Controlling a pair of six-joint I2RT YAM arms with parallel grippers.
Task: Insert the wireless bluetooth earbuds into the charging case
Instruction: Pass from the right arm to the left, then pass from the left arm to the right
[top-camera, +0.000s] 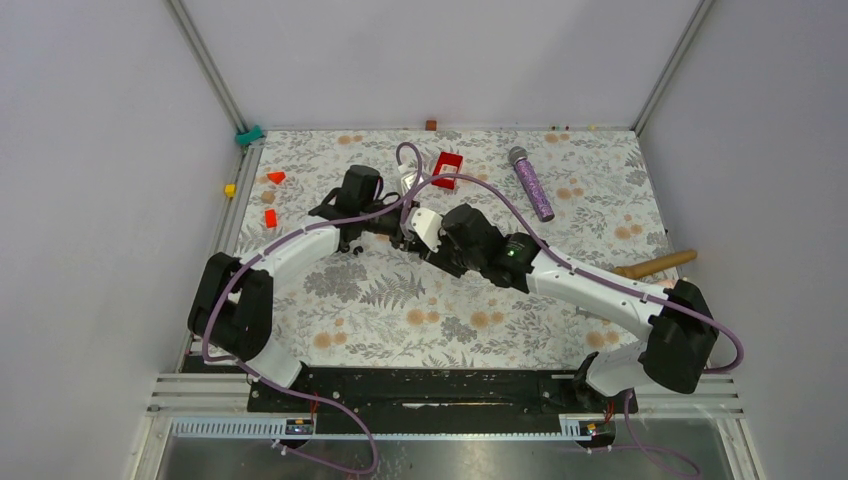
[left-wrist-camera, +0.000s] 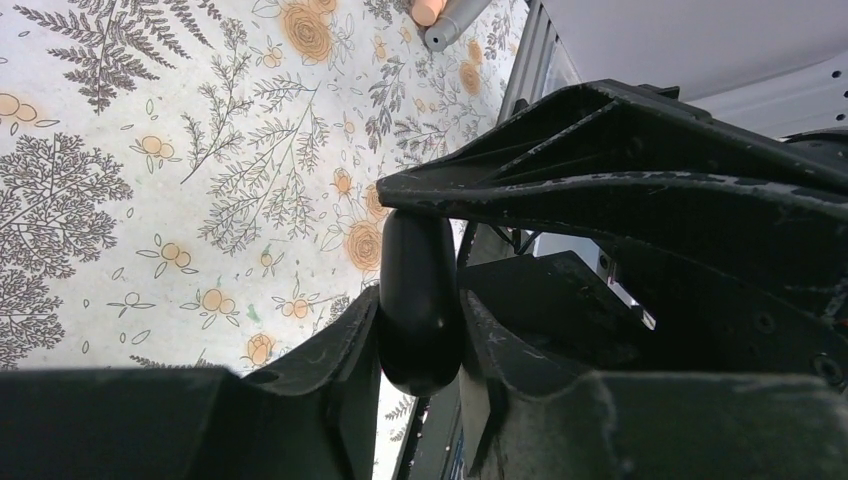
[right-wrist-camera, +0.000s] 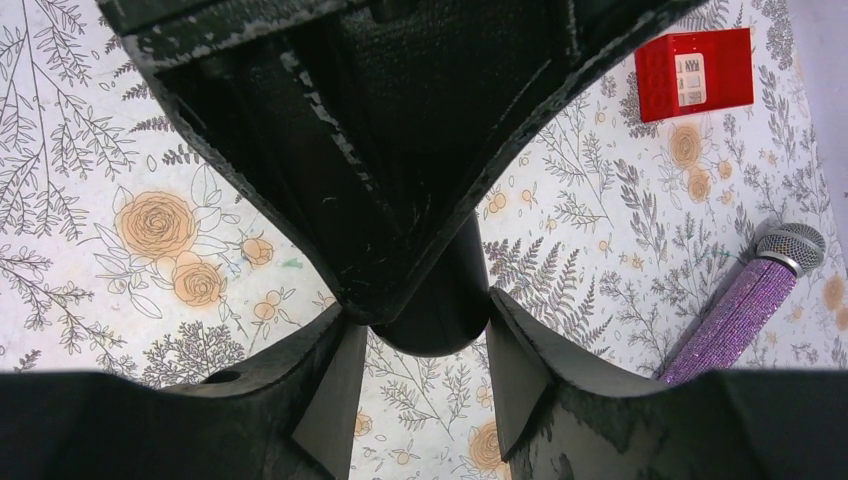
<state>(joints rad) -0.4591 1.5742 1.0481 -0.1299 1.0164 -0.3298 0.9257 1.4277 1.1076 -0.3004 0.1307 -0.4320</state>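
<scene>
A glossy black oval object (left-wrist-camera: 415, 250) is pinched between the fingers of my left gripper (left-wrist-camera: 420, 300), held above the floral table. In the right wrist view the same object's rounded end (right-wrist-camera: 440, 310) sits between the fingertips of my right gripper (right-wrist-camera: 418, 320), which touch it on both sides, with a left finger (right-wrist-camera: 380, 150) over it. In the top view the two grippers meet at the table's middle, left (top-camera: 388, 230) and right (top-camera: 418, 236). Two tiny black earbuds lie on the table near my left gripper, and no lavender-grey charging case shows in any view.
A purple glitter microphone (top-camera: 530, 183) lies at the back right, also in the right wrist view (right-wrist-camera: 740, 300). A red box (top-camera: 447, 168) (right-wrist-camera: 695, 72) stands behind the grippers. Orange blocks (top-camera: 270, 217) lie at the left, and a wooden stick (top-camera: 655, 264) at the right edge.
</scene>
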